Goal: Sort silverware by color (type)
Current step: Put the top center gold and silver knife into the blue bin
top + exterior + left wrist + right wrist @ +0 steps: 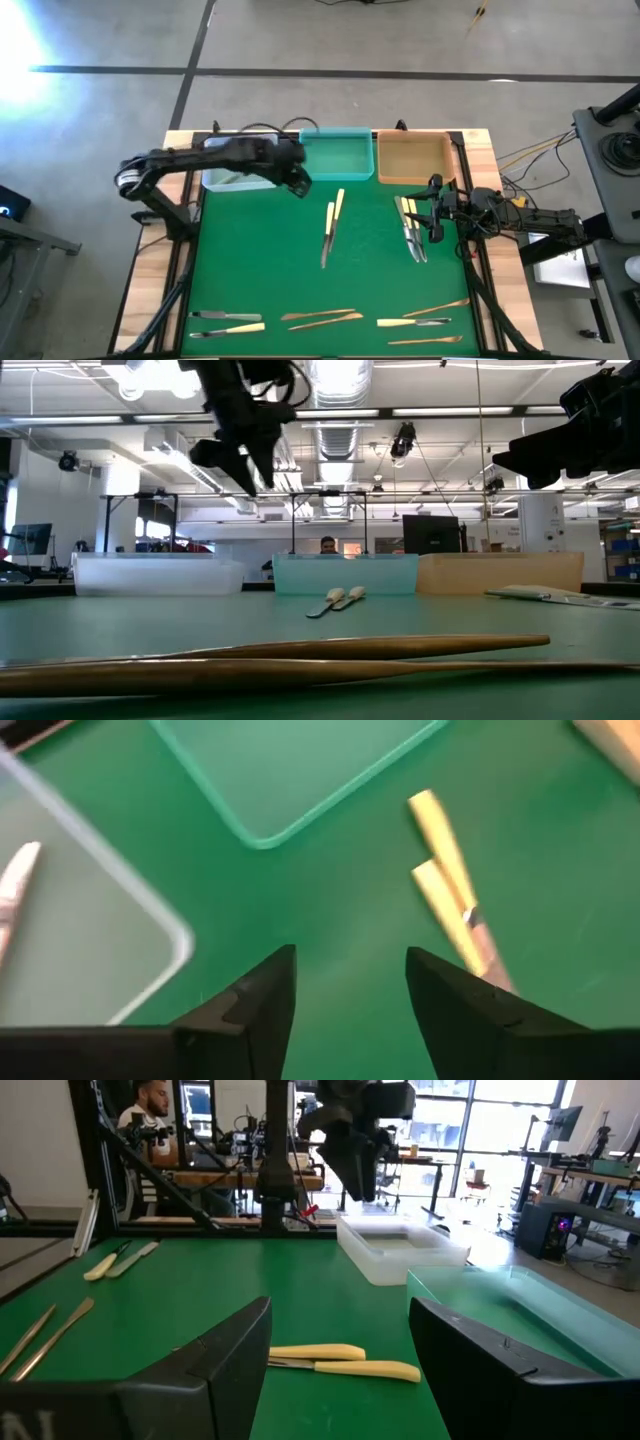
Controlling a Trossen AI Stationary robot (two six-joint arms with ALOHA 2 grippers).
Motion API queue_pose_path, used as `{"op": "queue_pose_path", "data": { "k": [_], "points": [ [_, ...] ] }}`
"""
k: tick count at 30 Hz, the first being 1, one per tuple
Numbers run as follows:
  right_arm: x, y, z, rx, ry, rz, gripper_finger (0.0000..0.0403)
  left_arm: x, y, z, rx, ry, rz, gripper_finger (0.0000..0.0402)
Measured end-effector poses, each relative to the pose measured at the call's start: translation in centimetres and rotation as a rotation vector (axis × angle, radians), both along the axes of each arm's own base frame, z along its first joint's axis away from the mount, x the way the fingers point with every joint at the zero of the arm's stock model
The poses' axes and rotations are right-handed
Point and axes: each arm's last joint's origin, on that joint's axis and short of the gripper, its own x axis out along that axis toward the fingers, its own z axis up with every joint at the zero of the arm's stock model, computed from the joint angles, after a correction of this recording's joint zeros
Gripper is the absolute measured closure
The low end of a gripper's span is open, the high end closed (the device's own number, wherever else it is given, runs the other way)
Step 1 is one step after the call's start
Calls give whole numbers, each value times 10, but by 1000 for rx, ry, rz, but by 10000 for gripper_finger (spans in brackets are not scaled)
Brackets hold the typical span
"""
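Three trays sit in a row along the far edge of the green mat point(370, 260): a clear tray point(236, 180) on the left, a teal tray point(337, 155) in the middle and a tan tray point(413, 158) on the right. The clear tray holds one silver piece point(14, 896), seen from the left wrist; the teal one looks bare, and what the tan one holds cannot be made out.

The rest of the silverware lies loose on the mat. A cream-handled pair point(333, 226) sits near the middle, another small cluster point(411, 232) lies just in front of the right gripper, and a scattered row of silver, cream and wood-brown pieces point(322, 319) runs along the near edge.

The left gripper point(298, 183) hangs above the mat by the corner where the clear and teal trays meet, fingers parted a moderate way with nothing between them. The right gripper point(436, 212) waits at the right side of the mat, spread wide and empty.

Beyond the table is a bright workshop with ceiling lights, desks and monitors. A person point(150, 1105) sits far back in it.
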Motion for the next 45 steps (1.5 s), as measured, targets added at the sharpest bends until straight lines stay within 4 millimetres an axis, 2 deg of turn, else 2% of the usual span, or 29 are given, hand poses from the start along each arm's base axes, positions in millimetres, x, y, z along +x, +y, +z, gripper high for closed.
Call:
{"op": "queue_pose_path", "data": {
  "k": [3, 10, 16, 22, 27, 34, 45],
  "points": [
    [0, 0, 0, 0, 0, 0, 172, 28, -13, -13, -21, 23, -2, 231],
    [0, 0, 0, 0, 0, 0, 172, 94, -36, -61, -19, 180, -141, 231],
    [0, 0, 0, 0, 0, 0, 172, 126, -33, -78, 54, 379, -185, 231],
    [0, 0, 0, 0, 0, 0, 172, 154, -39, -93, 23, 402, -237, 231],
    [0, 0, 0, 0, 0, 0, 172, 162, -43, -95, 22, 453, -234, 231],
    [0, 0, 0, 0, 0, 0, 172, 166, -43, -112, 1, 476, -162, 231],
    [0, 0, 0, 0, 0, 0, 172, 176, -26, -133, -103, 386, 37, 247]
  ]
}}
